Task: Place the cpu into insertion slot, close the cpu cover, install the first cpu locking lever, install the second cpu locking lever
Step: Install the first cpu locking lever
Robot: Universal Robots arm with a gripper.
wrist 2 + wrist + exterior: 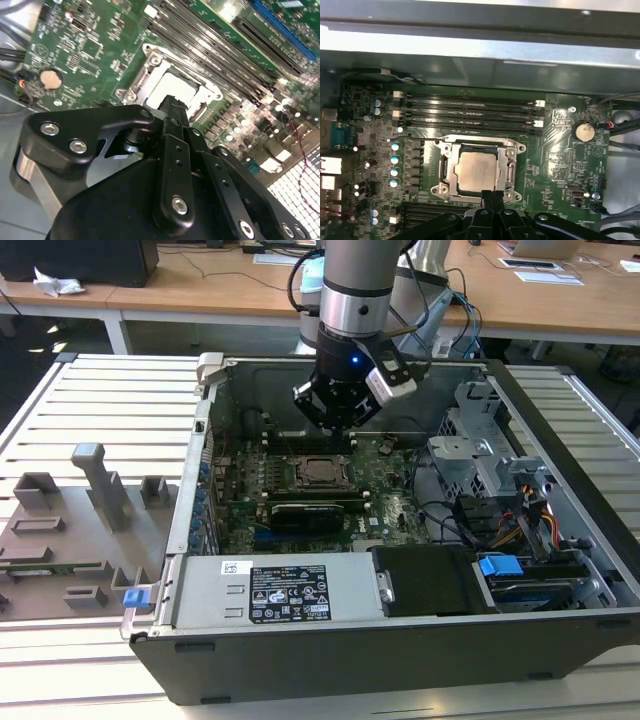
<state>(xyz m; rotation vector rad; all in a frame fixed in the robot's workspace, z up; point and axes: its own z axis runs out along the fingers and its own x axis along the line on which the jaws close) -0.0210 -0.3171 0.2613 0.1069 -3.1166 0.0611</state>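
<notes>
On the exterior view's left, outside the computer case, lies a grey fixture board with upright blocks, probably a parking place for parts. I can't tell what, if anything, sits in it.

Inside the case, the power supply is along the near wall. The green motherboard lies flat behind it, so the work face is open from above.

Mid-board, the cpu lies flat in the insertion slot, silver top up. The cpu cover is down around it, and its window frames the chip, so the chip looks seated and pinned rather than loose. I can't tell whether either locking lever is latched.

The memory slots run past the far side of the socket.

The gripper hangs over the socket's edge, tip pointing down at the cover frame. Its fingers are pressed together with nothing between them. My guess is that the narrow closed tip serves as a pusher, not for gripping. In the second wrist view the gripper overlaps the socket rim. I can't tell whether they touch. In the exterior view the gripper stands just behind the cpu.

Further toward the exterior view's right are a coin battery, then the grey drive cage and a blue tab, well apart from the work.
</notes>
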